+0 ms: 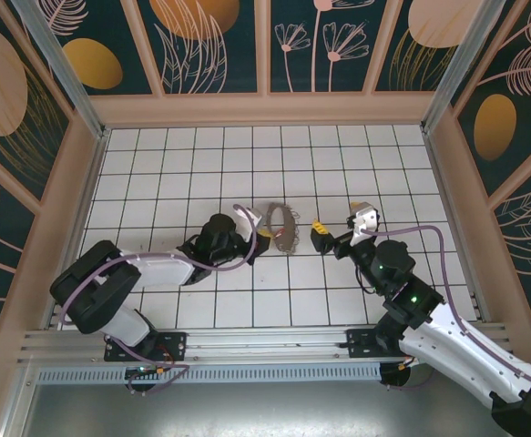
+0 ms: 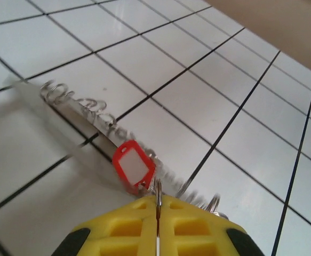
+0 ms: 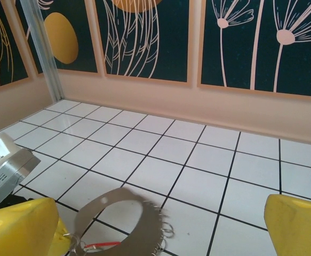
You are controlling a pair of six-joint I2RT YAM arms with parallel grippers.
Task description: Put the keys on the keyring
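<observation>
The left gripper [image 2: 157, 201] is seen with its yellow fingers [image 2: 123, 226] pressed flat together, a thin seam being all that is left between them. A small silver loop [image 2: 158, 188] is met right at that seam, pinched between the fingertips. The keys [image 2: 134, 166], a small red tag with a pale window, are found just beyond the fingertips, tilted and lying against the rim of the keyring [image 2: 91, 114]. The keyring is held by the left gripper above the white tiled floor [image 1: 192, 164] near the middle of the table, between the two grippers, its edge fringed with small loops. The right gripper [image 3: 159, 213] is held with its jaws spread wide and nothing gripped; the hoop lies low between its fingers, nearer the left one [image 3: 16, 226].
</observation>
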